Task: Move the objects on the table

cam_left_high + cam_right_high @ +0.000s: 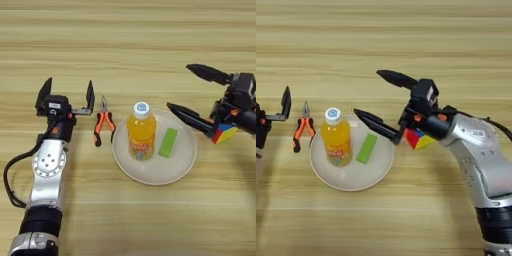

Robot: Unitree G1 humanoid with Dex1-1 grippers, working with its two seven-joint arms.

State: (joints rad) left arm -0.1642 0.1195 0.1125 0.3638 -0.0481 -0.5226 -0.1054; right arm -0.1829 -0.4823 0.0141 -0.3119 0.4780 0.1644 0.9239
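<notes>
1. Jaws on the right gripper [373,97] stand wide open and hold nothing. One black finger points up and away, the other is high over the rim of the plate [323,176].
2. Just behind those jaws, tucked under the wrist, sits the puzzle cube [418,138] on the desk [406,35]. It looks like the next thing to move, but the jaws point past it.
3. To do this well, pull the right gripper back and down until the cube sits between the two fingers, then close slowly so the cube does not spin away.
4. Keep the lower finger off the plate, or the plate may slide.
5. In front of the right jaws, on the plate, the orange-juice bottle [337,137] stands up with its white cap on top. The green block [367,148] lies flat just beside it.
6. Jaws on the left gripper [67,95] are wide open too, and empty.
7. The pliers [103,125] lie just beside the left jaws, between them and the plate. Leave them alone.
</notes>
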